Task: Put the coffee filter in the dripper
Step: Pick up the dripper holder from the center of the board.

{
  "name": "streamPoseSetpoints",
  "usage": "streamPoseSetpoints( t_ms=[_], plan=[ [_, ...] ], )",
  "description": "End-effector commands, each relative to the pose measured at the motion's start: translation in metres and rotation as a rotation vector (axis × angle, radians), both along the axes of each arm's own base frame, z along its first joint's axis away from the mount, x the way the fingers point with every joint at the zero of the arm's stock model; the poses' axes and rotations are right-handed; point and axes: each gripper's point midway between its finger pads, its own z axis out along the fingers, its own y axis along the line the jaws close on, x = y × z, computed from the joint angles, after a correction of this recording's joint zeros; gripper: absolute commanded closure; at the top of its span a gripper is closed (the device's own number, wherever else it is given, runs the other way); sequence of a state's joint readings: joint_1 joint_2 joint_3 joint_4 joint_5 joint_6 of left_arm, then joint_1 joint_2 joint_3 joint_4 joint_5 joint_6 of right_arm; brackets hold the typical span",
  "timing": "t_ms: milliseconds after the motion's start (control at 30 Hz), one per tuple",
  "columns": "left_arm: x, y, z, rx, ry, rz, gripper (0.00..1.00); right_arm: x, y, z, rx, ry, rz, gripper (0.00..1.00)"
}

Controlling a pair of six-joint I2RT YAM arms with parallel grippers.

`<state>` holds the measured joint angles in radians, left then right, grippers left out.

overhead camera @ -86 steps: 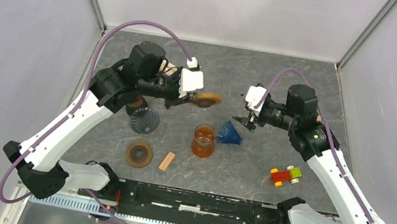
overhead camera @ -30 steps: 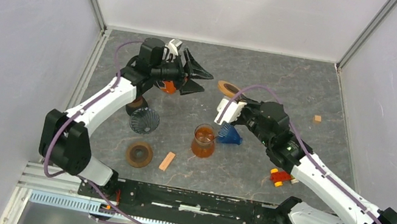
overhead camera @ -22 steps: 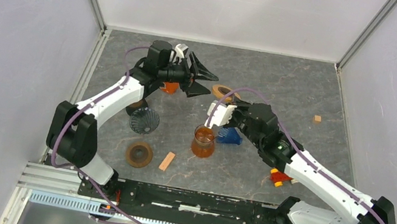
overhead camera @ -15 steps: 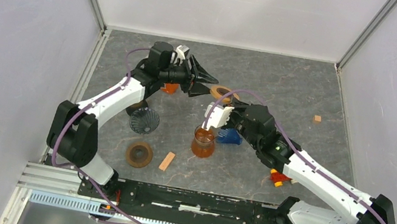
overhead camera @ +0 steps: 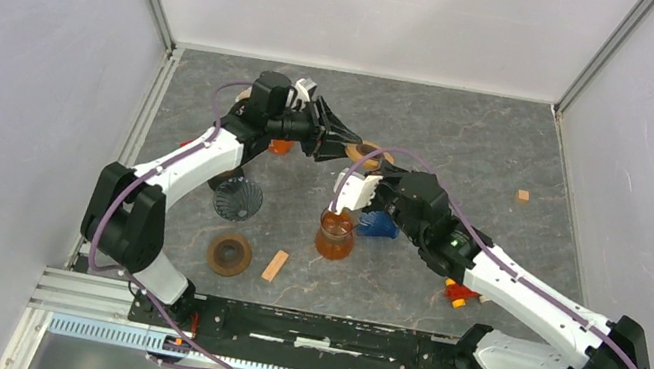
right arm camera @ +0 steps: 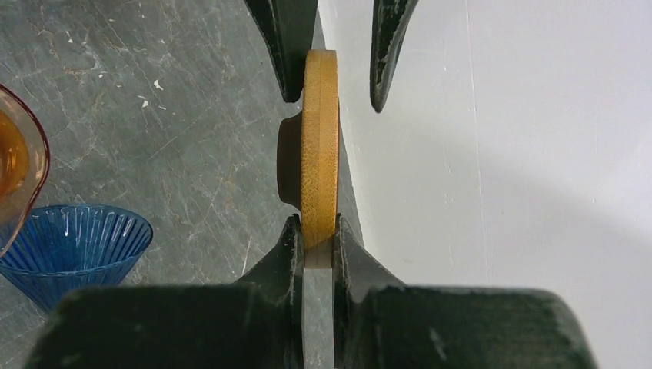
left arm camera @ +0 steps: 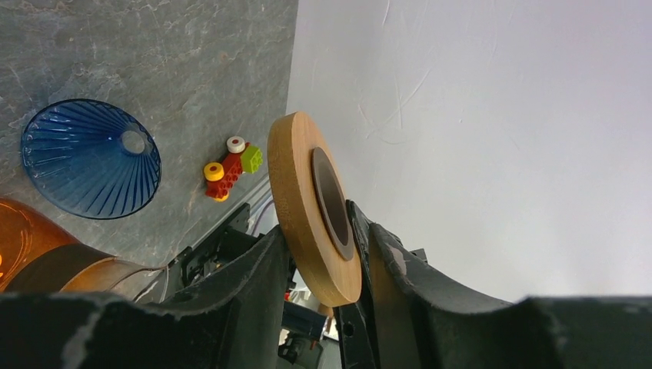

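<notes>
A blue ribbed dripper (overhead camera: 380,222) lies on its side next to an orange glass carafe (overhead camera: 335,234); the wrist views show it too (left arm camera: 91,159) (right arm camera: 73,242). A dark ribbed cone, the coffee filter (overhead camera: 238,197), rests on the table under my left arm. My right gripper (overhead camera: 370,165) (right arm camera: 319,231) is shut on the rim of a wooden ring (overhead camera: 366,154) (right arm camera: 319,131), holding it edge-up above the table. My left gripper (overhead camera: 355,144) (left arm camera: 327,238) straddles the ring's (left arm camera: 307,207) far side, with slim gaps showing beside its fingers (right arm camera: 288,46).
On the near table lie a brown ring (overhead camera: 230,254) and a small wooden block (overhead camera: 275,265). A toy car (overhead camera: 467,290) sits under my right arm. Another small block (overhead camera: 524,195) lies far right. An orange object (overhead camera: 279,145) sits beneath my left wrist.
My left gripper has moved right to the wooden ring and narrowed its jaws around it. My right gripper has closed on the ring, over the carafe.
</notes>
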<state>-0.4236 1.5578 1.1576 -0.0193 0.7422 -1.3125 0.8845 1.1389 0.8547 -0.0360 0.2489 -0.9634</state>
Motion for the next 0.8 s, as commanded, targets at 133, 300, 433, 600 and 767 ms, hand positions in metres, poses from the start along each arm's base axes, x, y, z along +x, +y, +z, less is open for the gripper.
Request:
streamPoseSetpoints(
  t_ms=[133, 300, 433, 600, 767],
  plan=[
    [-0.004, -0.008, 0.003, -0.047, 0.009, -0.016, 0.61, 0.002, 0.015, 0.037, 0.076, -0.06, 0.019, 1.0],
    [-0.005, -0.007, 0.007, -0.054, -0.006, -0.012, 0.73, 0.002, 0.011, 0.032, 0.06, -0.068, 0.01, 1.0],
    [-0.005, -0.005, 0.005, -0.051, -0.023, -0.008, 0.97, 0.0, 0.01, 0.025, 0.045, -0.059, 0.019, 0.97],
    [-0.006, 0.001, 0.005, -0.013, -0.109, -0.02, 0.98, -0.006, 0.01, 0.021, 0.055, -0.045, 0.045, 0.89],
    [-0.011, 0.008, 0.013, 0.002, -0.182, -0.021, 0.98, -0.009, 0.01, 0.019, 0.057, -0.038, 0.06, 1.0]
  ],
)
